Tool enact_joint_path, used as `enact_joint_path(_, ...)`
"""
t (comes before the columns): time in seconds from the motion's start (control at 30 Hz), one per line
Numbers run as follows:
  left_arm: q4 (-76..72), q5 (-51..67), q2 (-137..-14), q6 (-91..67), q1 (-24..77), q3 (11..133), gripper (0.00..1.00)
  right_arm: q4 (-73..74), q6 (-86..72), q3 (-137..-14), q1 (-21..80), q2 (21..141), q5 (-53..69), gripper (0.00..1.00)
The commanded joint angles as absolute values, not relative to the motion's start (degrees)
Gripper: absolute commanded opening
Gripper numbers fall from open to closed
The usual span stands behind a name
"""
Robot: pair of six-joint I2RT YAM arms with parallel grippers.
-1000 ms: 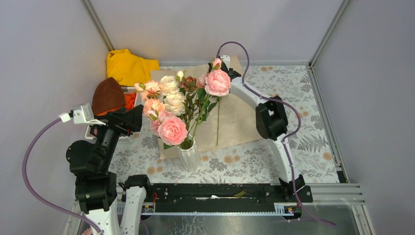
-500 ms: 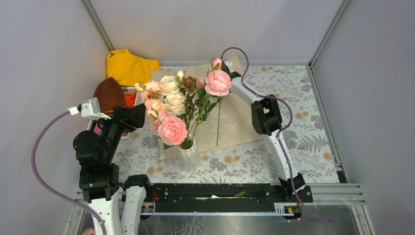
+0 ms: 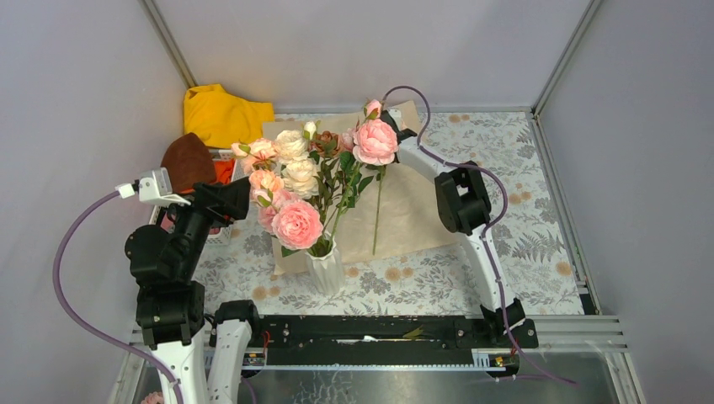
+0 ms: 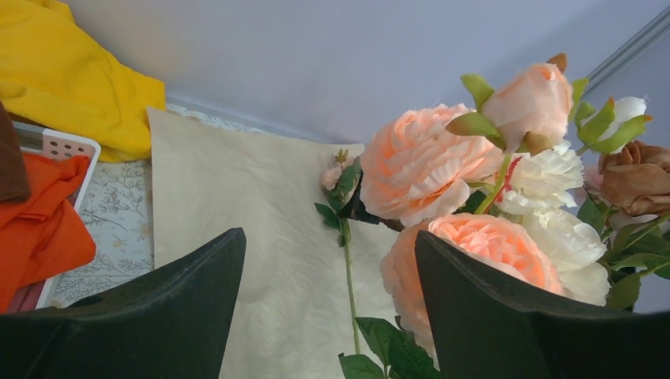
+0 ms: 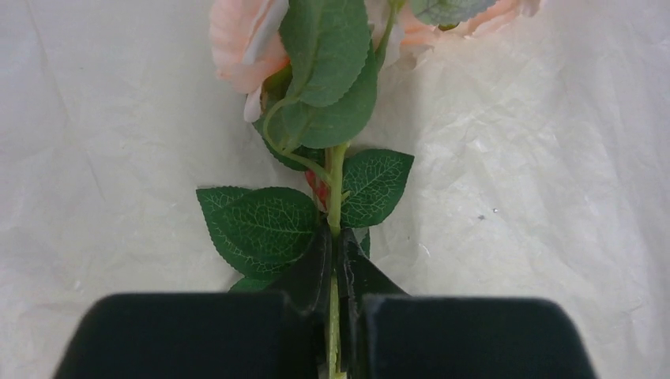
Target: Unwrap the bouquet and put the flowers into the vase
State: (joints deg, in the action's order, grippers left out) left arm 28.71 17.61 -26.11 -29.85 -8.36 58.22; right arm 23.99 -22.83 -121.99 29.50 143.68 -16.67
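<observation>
**Top camera:** The white ribbed vase [image 3: 324, 269] stands on the patterned desk [image 3: 522, 168], left of centre and near the front edge. It holds a spray of flowers [image 3: 290, 181] in pink, peach and cream. Behind it and to its right, the kraft paper [image 3: 417, 210] lies spread flat. One pink rose [image 3: 375, 141] stands at the right of the bunch in the vase, with its bloom over the paper's far end. Another rose's thin stem [image 3: 375, 210] runs back toward the near edge. The right claw [image 3: 390, 118] is mostly hidden behind the pink bloom, so its grip cannot be read from here. The left claw [image 3: 240, 195] hovers just left of the bunch. A yellow cloth [image 3: 221, 114] is heaped in the far left corner.

**Left wrist camera:** The left claw's two dark fingers [image 4: 182, 316] stand wide apart with nothing between them. The pale paper shows through the gap. A large peach bloom of the bunch rises just past the right-hand finger, and whether the finger brushes it cannot be told. An orange cloth [image 4: 43, 225] lies in a white basket [image 4: 71, 146] at the left edge.

**Right wrist camera:** The right claw's fingers [image 5: 316, 272] are pressed together on the other rose's green stem. They pinch it just below a cluster of leaves [image 5: 261, 225]. The bloom lies beyond the fingertips at the top of the frame, with crinkled paper underneath. Whether the stem rests on the paper or is clear of it cannot be told.
</observation>
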Motion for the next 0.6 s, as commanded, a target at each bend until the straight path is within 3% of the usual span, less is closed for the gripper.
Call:
enact_joint_path(0.0, 26.4, 18.3, -25.3, -29.7, -8.7, 60.4, 0.86, 20.2, -23.1, -111.4, 29.7, 133.2, -16.7, 0.0)
enact_joint_path(0.3, 26.6, 19.2, -24.9, -30.7, -8.8, 61.1, 0.86, 9.0, -24.5, -87.2, 29.7, 108.1, -17.4, 0.0)
enact_joint_path(0.57, 27.1, 19.5, -24.5, -31.0, -8.7, 61.7, 0.86, 6.6, -27.3, -75.9, 29.7, 87.6, -15.4, 0.0)
